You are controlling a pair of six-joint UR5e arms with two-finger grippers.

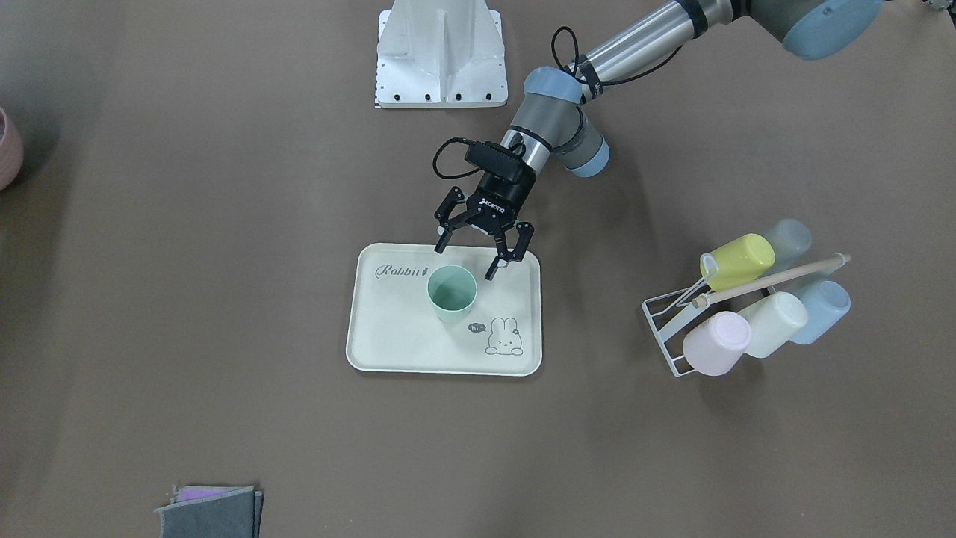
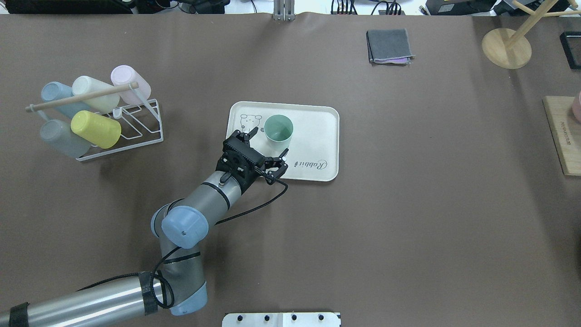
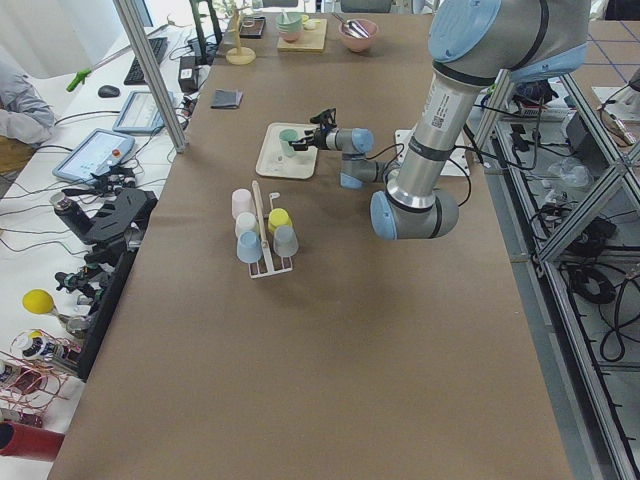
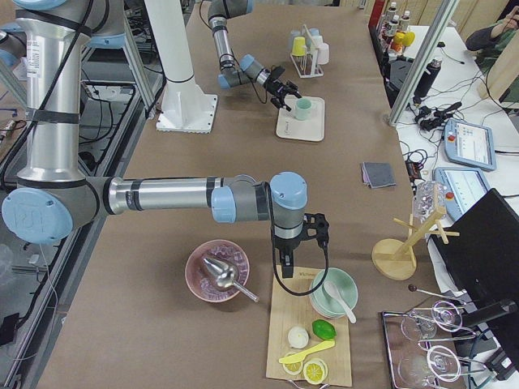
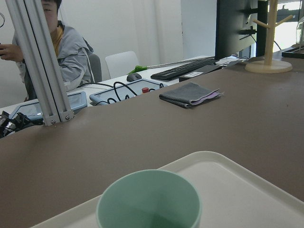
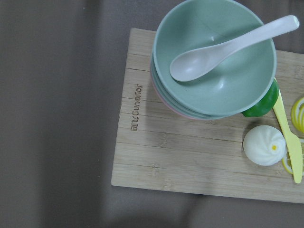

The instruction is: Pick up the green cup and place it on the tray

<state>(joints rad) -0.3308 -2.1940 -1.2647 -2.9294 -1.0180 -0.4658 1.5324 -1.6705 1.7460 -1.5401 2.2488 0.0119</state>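
The cup [image 1: 452, 293] stands on the tray [image 1: 388, 344], left pincer [image 1: 466, 261] just beside it.

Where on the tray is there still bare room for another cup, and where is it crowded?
Most room: the end of the tray toward the robot's right, between the green cup, the Rabbit script and the rim. A narrow strip lies between cup and far rim. Crowded on the cup's robot side, where the open left gripper hangs.
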